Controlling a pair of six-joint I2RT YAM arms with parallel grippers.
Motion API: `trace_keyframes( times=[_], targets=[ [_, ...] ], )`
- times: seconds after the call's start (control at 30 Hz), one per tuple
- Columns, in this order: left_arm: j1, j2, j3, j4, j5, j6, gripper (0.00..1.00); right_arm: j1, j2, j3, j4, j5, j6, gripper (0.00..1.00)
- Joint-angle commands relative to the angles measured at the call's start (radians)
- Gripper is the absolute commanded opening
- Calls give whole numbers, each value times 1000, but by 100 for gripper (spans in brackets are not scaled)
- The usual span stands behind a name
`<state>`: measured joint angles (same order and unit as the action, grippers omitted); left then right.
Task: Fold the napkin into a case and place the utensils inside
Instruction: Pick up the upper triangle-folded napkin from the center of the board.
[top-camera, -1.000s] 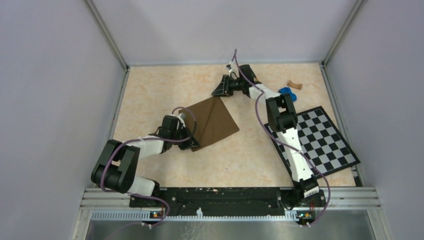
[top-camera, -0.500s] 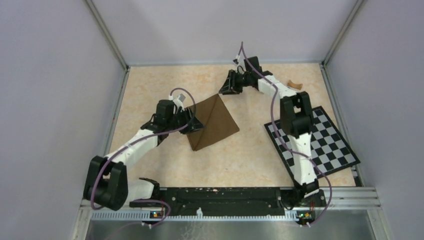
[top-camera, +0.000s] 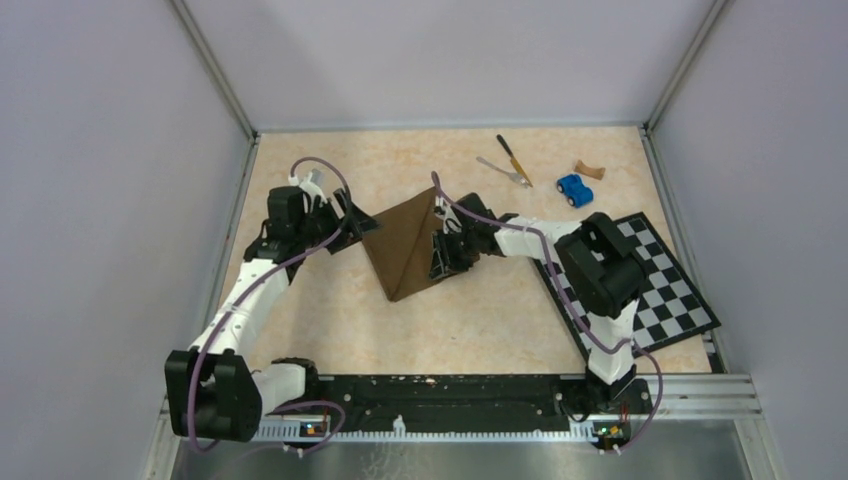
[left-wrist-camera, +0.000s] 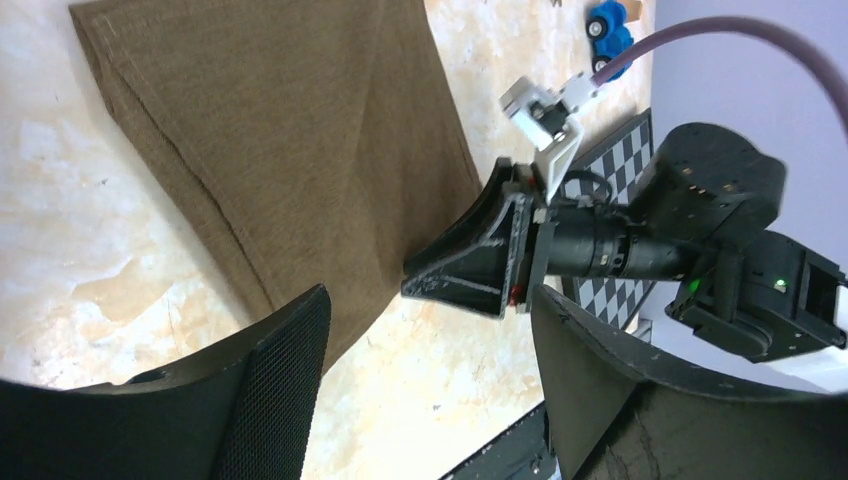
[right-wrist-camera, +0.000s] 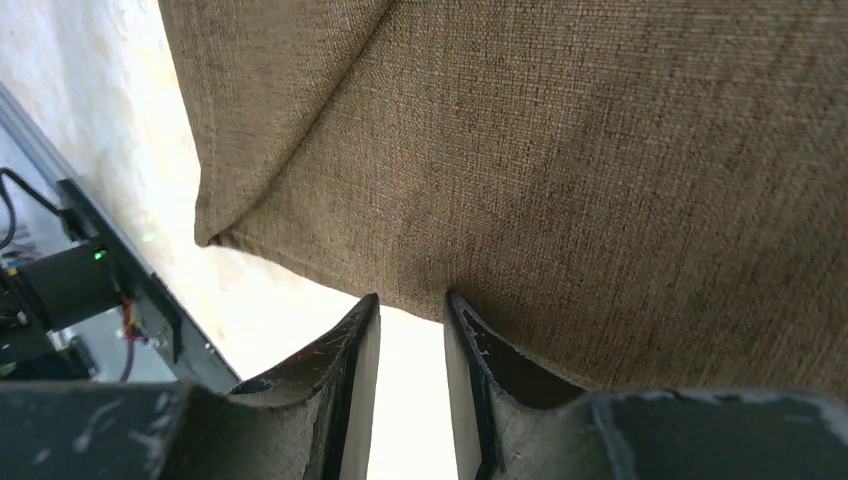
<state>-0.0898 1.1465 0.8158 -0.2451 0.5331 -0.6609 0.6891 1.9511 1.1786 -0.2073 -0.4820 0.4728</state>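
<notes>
The dark brown napkin (top-camera: 405, 245) lies folded into a pointed, kite-like shape mid-table, also filling the left wrist view (left-wrist-camera: 280, 140) and the right wrist view (right-wrist-camera: 560, 150). My left gripper (top-camera: 352, 216) hovers just off its left edge, open and empty (left-wrist-camera: 430, 340). At the napkin's right edge my right gripper (top-camera: 440, 256) is low, its jaws narrowly parted with bare table between them and the tips (right-wrist-camera: 410, 310) touching the cloth's hem. The yellow-handled knife (top-camera: 514, 160) and silver fork (top-camera: 503, 172) lie side by side at the back.
A blue toy car (top-camera: 574, 189) and a small brown piece (top-camera: 589, 170) sit at the back right. The checkered board (top-camera: 650, 285) lies on the right, under the right arm. Metal frame rails border the table.
The left gripper opened, let go of the napkin and drew back to the left. The right arm swung from the back of the table down to the napkin's right edge, uncovering the utensils.
</notes>
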Motion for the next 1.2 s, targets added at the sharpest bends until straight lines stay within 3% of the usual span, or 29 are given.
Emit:
trace_keyframes(
  times=[0.0,0.27,0.37,0.47,0.57,0.67,0.73,0.9,1.17],
  targets=[
    [8,-14,-25,-19,58,5,78,-24,-32,-80,47,178,-81,31],
    [12,-59,-61,-61,-15,60,79,-22,-190,-287,-59,349,-107,30],
    [17,-42,-45,-100,-57,85,79,12,-307,-276,-122,384,-146,32],
    [23,-15,-33,-124,-104,96,79,122,-377,-197,-164,447,-229,45],
    [32,13,-30,-132,-137,80,79,221,-341,-75,-228,463,-288,59],
    [40,44,-26,-139,-159,37,79,324,-261,22,-279,552,-340,64],
    [42,61,-25,-145,-142,16,79,367,-202,85,-321,620,-365,63],
    [42,59,-63,-125,-102,-3,78,400,-97,177,-384,665,-407,45],
    [44,61,-96,-121,-103,21,78,428,-41,215,-386,660,-413,45]
  ],
)
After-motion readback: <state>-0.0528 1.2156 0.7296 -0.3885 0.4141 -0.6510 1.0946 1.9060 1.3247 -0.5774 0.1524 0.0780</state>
